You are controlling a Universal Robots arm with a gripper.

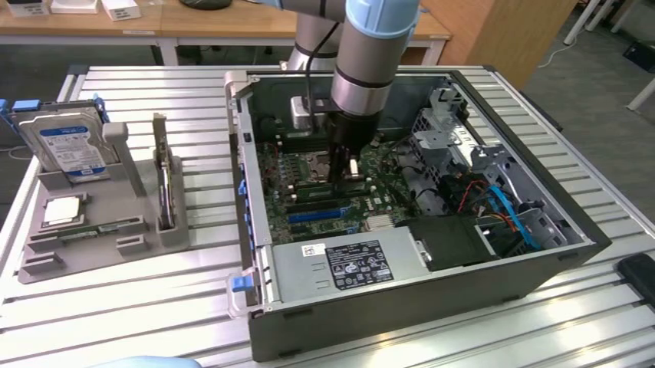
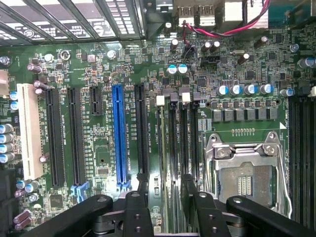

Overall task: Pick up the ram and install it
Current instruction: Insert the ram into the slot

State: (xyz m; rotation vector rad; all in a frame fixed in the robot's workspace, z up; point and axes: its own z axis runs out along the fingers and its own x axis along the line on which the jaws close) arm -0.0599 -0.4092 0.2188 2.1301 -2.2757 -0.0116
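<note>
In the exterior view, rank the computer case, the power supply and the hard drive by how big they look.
1. computer case, clearly largest
2. power supply
3. hard drive, smallest, though partly sunk in its holder

light: bright, even, from above | glare: pale shine on metal table (image 1: 153,84) | shadow: dim inside computer case (image 1: 409,318)

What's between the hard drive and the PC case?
Exterior view: the dark expansion card, upright in the grey holder, stands between the hard drive and the case. Past the card, bare slatted table.
</note>
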